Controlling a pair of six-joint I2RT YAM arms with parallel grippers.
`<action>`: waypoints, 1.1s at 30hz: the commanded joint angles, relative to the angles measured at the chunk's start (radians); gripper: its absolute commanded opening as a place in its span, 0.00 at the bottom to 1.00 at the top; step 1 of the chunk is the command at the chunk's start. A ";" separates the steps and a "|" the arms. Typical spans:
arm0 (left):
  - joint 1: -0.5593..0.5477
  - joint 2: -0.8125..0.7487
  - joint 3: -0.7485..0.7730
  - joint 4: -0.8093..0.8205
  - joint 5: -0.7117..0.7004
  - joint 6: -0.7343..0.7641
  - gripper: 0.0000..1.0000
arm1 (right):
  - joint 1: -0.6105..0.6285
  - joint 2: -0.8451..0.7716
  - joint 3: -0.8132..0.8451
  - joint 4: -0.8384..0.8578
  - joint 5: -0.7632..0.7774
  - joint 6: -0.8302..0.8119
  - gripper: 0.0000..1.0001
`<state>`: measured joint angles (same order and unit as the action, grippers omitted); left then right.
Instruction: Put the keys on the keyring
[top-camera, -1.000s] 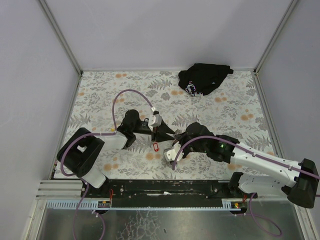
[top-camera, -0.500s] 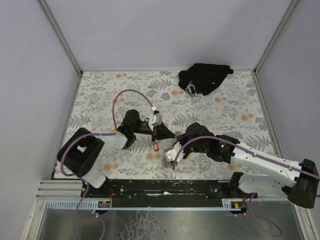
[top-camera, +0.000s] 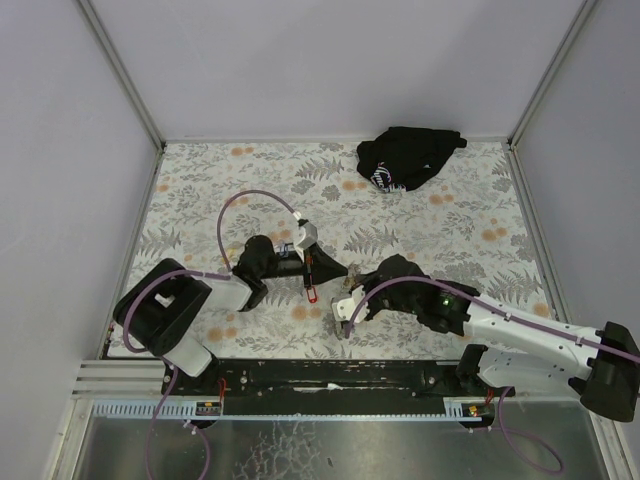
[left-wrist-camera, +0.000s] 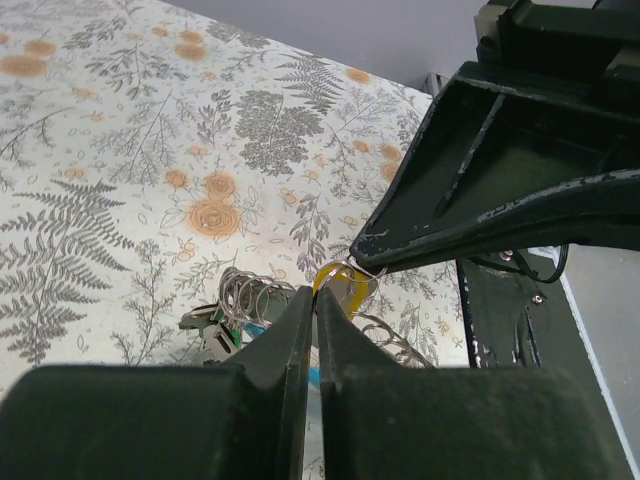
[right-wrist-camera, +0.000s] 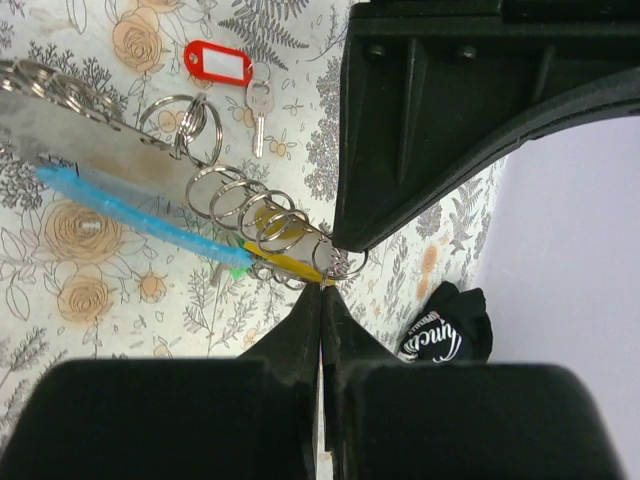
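My left gripper (left-wrist-camera: 318, 292) and right gripper (right-wrist-camera: 322, 287) meet tip to tip near the table's front centre, the left gripper (top-camera: 338, 271) just behind the right gripper (top-camera: 349, 284) in the top view. The left one is shut on the edge of the yellow-tagged key (left-wrist-camera: 346, 285). The right one is shut on a small ring (right-wrist-camera: 338, 262) of the keyring, at the end of the yellow tag (right-wrist-camera: 285, 264). Several rings (right-wrist-camera: 248, 212) link to the grey lanyard strap (right-wrist-camera: 80, 130) with its light-blue section (right-wrist-camera: 130, 215). A green tag (right-wrist-camera: 236, 268) peeks out beneath. The red-tagged key (right-wrist-camera: 220, 63) lies loose on the cloth.
A black cloth bundle (top-camera: 408, 157) lies at the back right of the floral table cover (top-camera: 200, 190). Purple cables loop over both arms. The black rail (top-camera: 330, 375) with the arm bases runs along the near edge.
The left gripper has shut and shifted slightly toward the right gripper, meeting it at the yellow tag. The right gripper stayed shut. The red-tagged key has not moved.
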<state>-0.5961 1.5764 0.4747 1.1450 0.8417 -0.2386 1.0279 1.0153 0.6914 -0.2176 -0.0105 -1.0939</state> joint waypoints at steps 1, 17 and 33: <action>-0.004 0.015 -0.041 0.187 -0.171 -0.095 0.00 | 0.009 -0.016 -0.048 0.092 -0.021 0.084 0.00; -0.058 0.012 -0.138 0.359 -0.413 -0.200 0.00 | 0.010 0.041 -0.158 0.370 -0.025 0.169 0.00; -0.134 -0.001 -0.207 0.450 -0.690 -0.334 0.00 | 0.010 0.032 -0.323 0.710 0.031 0.221 0.00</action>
<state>-0.7280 1.5879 0.2657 1.4300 0.2638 -0.5392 1.0279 1.0702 0.3901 0.4210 0.0360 -0.9123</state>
